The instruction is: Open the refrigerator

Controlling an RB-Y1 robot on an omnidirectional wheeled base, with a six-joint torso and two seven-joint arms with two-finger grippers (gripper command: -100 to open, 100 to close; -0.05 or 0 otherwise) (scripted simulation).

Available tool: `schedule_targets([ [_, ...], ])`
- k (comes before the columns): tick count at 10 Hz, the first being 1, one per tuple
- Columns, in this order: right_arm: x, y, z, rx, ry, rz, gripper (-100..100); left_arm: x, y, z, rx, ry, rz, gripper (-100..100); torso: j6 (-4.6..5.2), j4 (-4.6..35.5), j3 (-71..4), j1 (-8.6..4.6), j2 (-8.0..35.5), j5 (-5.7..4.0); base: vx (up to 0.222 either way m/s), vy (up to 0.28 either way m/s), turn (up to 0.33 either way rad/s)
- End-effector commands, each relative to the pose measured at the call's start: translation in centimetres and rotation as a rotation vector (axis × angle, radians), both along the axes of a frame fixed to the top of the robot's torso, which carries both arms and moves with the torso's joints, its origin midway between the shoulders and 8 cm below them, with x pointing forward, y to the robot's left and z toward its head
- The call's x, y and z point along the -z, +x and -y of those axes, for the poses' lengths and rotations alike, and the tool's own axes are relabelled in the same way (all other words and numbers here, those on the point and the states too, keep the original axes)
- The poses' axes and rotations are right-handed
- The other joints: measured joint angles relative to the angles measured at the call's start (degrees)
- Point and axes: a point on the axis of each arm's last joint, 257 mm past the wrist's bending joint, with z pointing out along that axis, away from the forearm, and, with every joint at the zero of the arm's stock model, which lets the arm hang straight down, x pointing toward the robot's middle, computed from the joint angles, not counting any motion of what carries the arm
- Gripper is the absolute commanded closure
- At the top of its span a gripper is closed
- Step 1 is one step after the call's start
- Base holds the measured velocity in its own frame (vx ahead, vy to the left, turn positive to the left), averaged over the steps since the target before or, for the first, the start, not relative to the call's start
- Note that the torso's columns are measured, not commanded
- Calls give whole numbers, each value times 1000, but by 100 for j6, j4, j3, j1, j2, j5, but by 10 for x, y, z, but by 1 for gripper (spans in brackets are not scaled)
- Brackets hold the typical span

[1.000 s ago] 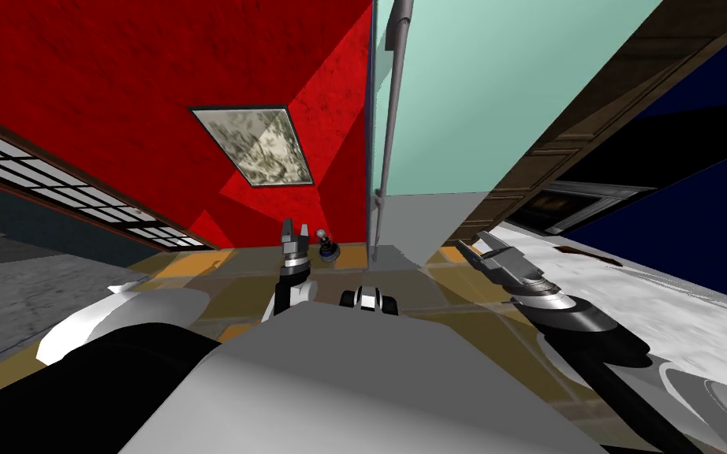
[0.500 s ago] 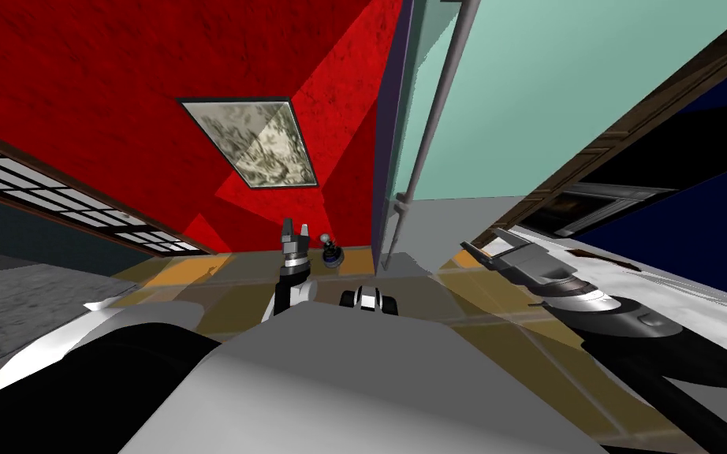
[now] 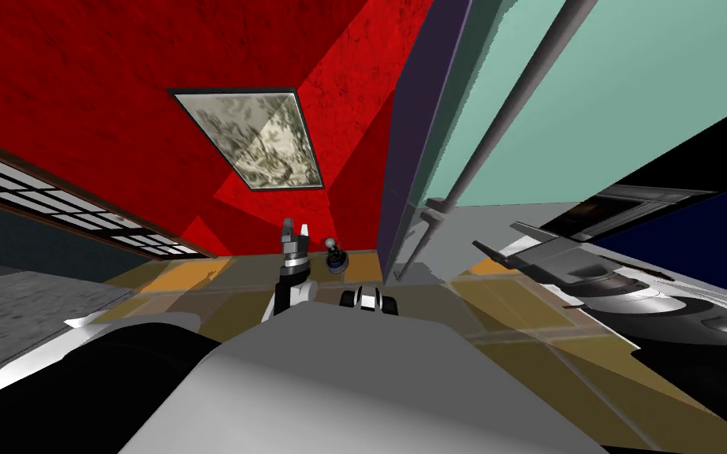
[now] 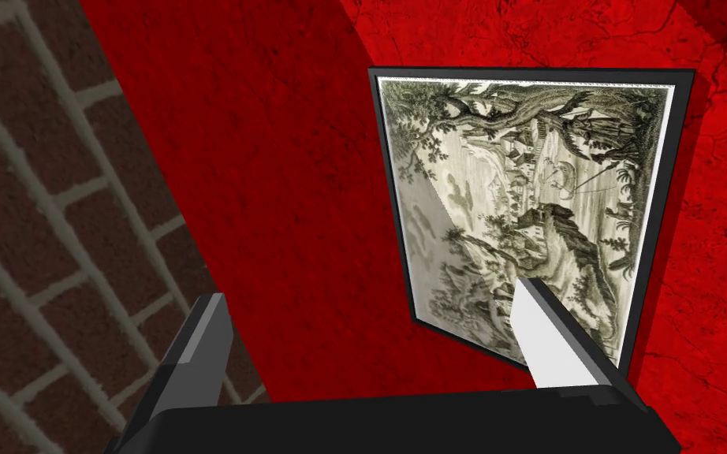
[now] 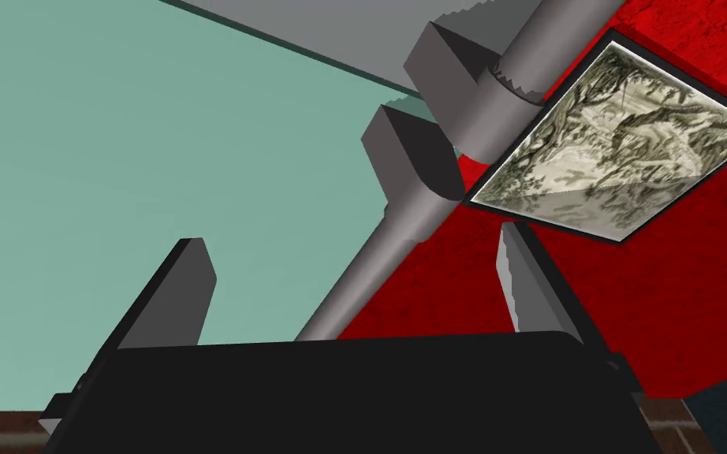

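You are in a room with a tan tiled floor (image 3: 196,276) that runs up to a red wall (image 3: 117,94).

Nearest to you, just past the chest, your left gripper (image 3: 295,230) is held upright over the floor. Its two fingers stand apart with nothing between them.

Out to the right, your right gripper (image 5: 352,240) reaches towards the refrigerator (image 3: 630,94). Its two fingers are spread wide and grip nothing. In the right wrist view a round grey handle (image 5: 385,252) rises from the gripper's dark body and passes between the two fingers. You cannot tell from these views whether either finger touches it.

That bar ends in a blocky grey mount on the pale green door (image 5: 117,118). A second grey bar on its own mount begins just beyond it.

In the head view the refrigerator stands ahead and to your right. Its green door fills the upper right, and the long handle slants down it towards the floor.

Further on, a small dark object (image 3: 335,258) with a pale round top sits at the foot of the red wall, beside the refrigerator's near corner.

A framed picture (image 3: 251,138) hangs on the wall above it.
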Motion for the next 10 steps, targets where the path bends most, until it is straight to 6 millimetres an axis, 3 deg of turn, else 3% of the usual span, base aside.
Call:
schedule_targets([
  [1, -8, 1, 10, 24, -88, 3, -100, 0, 0, 0, 0, 0, 0, 0, 0, 4, 9, -3, 16, 0, 136, 183, 13],
  [6, -27, 2, 25, 61, -239, 14, -100, 0, 0, 0, 0, 0, 0, 0, -24, -1, -11, 22, -12, 13, 107, 150, -11],
  [8, -21, 2, 28, 63, -221, 2, -100, 0, 0, 0, 0, 0, 0, 0, -47, -14, -42, 23, -47, 22, 9, 18, -47],
  [9, -20, 2, 29, 66, -220, 1, 100, 0, 0, 0, 0, 0, 0, 0, -38, -13, -31, 14, -38, 12, -18, 4, -23],
  [10, -18, 1, 16, 28, -219, -2, 100, 0, 0, 0, 0, 0, 0, 0, -26, -4, -31, 4, -33, 14, -116, -121, 16],
])
